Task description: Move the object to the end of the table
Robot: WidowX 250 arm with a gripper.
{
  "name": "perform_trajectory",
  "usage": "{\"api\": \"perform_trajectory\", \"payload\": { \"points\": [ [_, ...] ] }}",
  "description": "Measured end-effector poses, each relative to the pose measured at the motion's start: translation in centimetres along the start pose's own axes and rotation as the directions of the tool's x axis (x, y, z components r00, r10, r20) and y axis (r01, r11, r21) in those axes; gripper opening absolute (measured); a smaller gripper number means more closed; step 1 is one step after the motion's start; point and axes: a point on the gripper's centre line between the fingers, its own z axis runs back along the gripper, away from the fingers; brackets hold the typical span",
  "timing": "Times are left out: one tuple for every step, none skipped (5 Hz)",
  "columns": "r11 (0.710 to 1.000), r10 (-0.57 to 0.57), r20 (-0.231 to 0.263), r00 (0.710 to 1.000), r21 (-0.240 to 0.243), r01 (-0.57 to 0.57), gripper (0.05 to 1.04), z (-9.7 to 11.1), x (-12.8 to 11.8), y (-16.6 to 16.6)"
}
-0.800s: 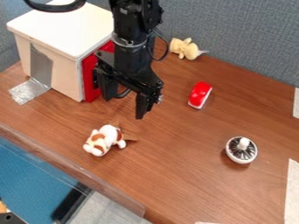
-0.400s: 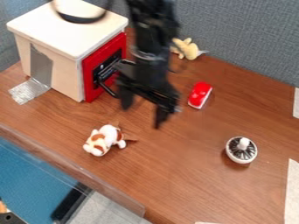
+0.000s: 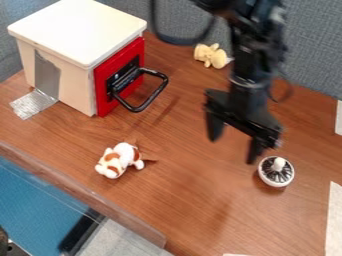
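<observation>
Surroundings are looking like a robotics lab in an office-type room. Grey fabric partitions (image 3: 310, 60) are standing beyond the fingers (image 3: 214, 126) of the gripper (image 3: 234, 150); a wood-grain table (image 3: 174, 200) is stretching beneath them. A black robot arm (image 3: 250, 65) is hanging directly above the fingers, a cable (image 3: 182, 41) looping beside it. Off to the view's left of them, a white box (image 3: 73, 30) with a red, handled front is sitting, grey tape (image 3: 47, 77) running down its side. Pale strips (image 3: 334, 217) are lying to their right.
</observation>
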Motion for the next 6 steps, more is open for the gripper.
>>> {"api": "perform_trajectory", "payload": {
  "points": [
    [1.000, -0.024, 0.020, 1.000, -0.009, 0.024, 1.001, -0.8, 1.3, -2.0],
    [0.998, -0.058, 0.035, 0.998, 0.011, 0.057, 1.001, -2.6, 2.4, -3.3],
    [0.998, -0.060, 0.044, 0.997, 0.019, 0.059, 1.001, -3.0, 3.1, -3.8],
    [0.998, -0.062, 0.058, 0.996, 0.011, 0.062, 0.964, -3.0, 3.6, -4.2],
    [0.997, -0.077, 0.042, 0.996, 0.012, 0.076, 0.684, -3.9, 3.7, -4.6],
    [0.997, -0.075, 0.033, 0.997, 0.015, 0.075, 0.374, -4.5, 3.8, -4.6]
  ]
}}
